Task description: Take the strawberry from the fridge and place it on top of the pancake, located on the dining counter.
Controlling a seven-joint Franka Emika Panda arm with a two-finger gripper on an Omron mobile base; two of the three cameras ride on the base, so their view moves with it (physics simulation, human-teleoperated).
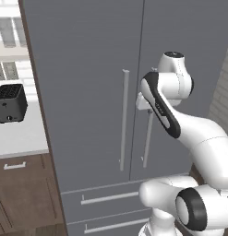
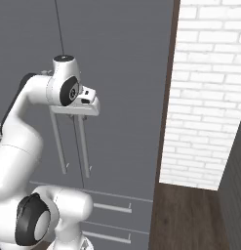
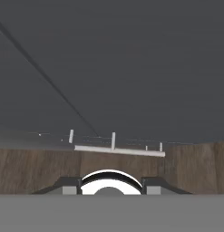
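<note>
Fridge (image 1: 87, 92): tall grey double doors, both shut, so nothing of its inside or contents shows; two drawers (image 1: 106, 198) below are closed too. White arm (image 1: 198, 138) reaches up to the door seam, its hand (image 2: 85, 105) just at the top of the two vertical bar handles (image 1: 124, 120). Black toaster (image 1: 10, 103) sits on the counter at left. The fingers stand apart.

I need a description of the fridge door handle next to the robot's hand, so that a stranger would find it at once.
Start at the tall matte grey double-door fridge, whose doors are shut. Two long pale vertical bar handles flank the seam between them; the right-hand bar handle is the one sought. Unlike the left bar handle, which stands fully exposed, its top is hidden behind the white arm.
</note>
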